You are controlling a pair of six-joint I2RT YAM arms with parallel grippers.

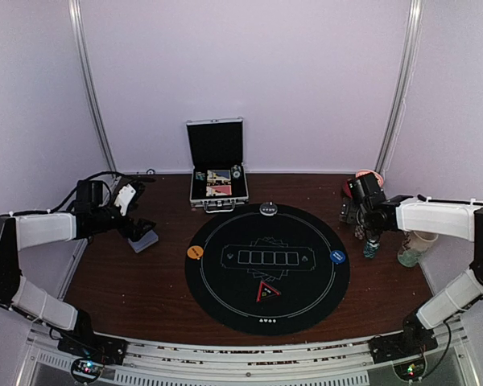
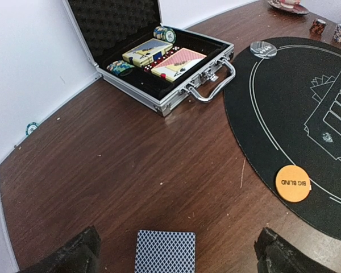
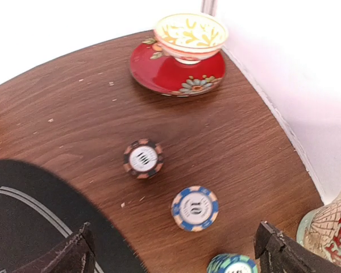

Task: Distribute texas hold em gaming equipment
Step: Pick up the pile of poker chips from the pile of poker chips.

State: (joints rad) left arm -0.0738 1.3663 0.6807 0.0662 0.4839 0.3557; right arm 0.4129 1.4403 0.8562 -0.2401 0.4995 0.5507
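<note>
My left tool stands wide and empty over the card deck on the worktop — light, slick, probably a thin stack; grip its side edges. My right tool is likewise wide.

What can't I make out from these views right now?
Left wrist: blue-backed cards cut off by the bottom edge; stack height unclear.
Right wrist: teal chip cut off by the bottom edge; face value unreadable.
Top: contents of the silver case too small to identify.
</note>
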